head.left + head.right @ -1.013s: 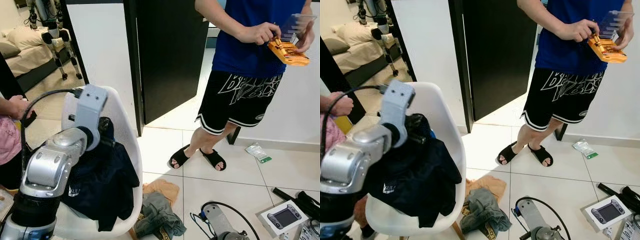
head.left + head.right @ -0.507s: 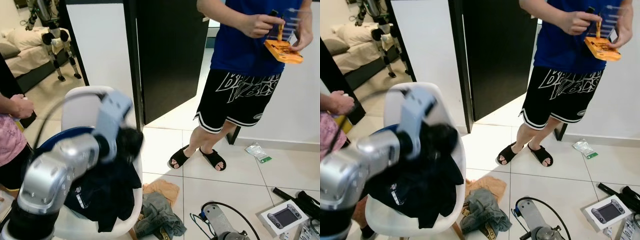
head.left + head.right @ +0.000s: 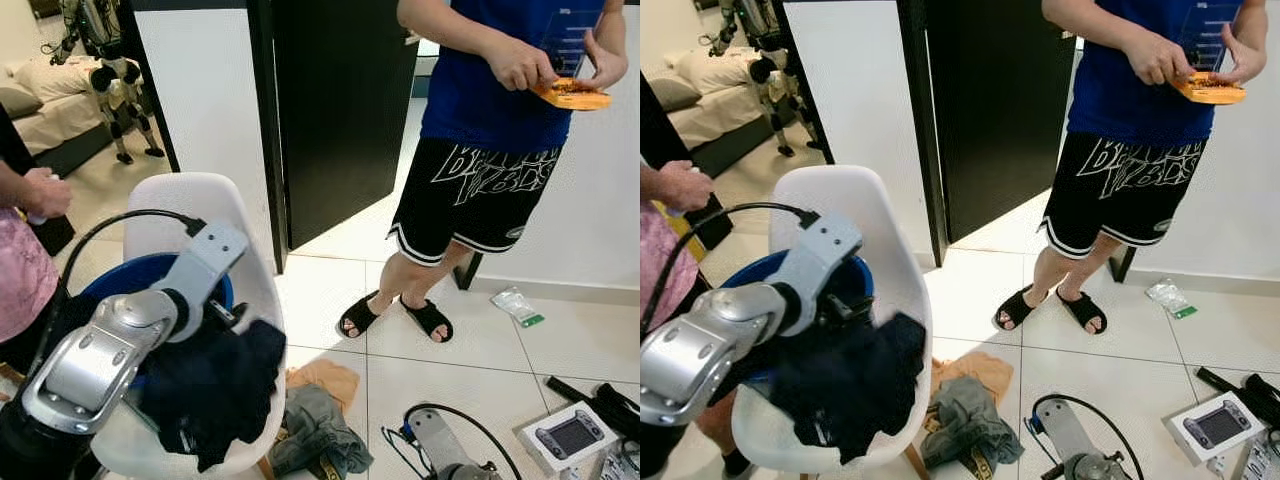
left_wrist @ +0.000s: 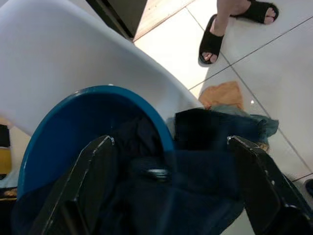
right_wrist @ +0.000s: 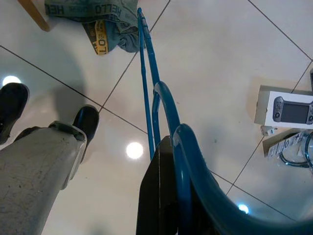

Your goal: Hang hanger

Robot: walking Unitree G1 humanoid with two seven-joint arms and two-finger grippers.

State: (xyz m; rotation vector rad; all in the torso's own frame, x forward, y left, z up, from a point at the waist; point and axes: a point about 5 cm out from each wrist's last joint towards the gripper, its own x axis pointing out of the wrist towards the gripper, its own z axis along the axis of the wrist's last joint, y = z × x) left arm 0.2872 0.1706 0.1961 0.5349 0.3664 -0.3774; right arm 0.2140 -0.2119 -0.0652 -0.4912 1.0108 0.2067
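One blue hanger (image 5: 161,122) stretches straight out from right pincer (image 5: 168,196).

I'm looking into a home: a bed (image 3: 45,110) shows through a doorway, with a tiled floor (image 3: 330,290), a white chair (image 3: 235,260) and clothes (image 3: 315,425) strewn about.

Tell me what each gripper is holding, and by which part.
Right gripper is shut on the blue hanger, gripping its hook. Left gripper is open over the dark garment, holding nothing.

Bright, sharp; floor glare, perhaps lamps
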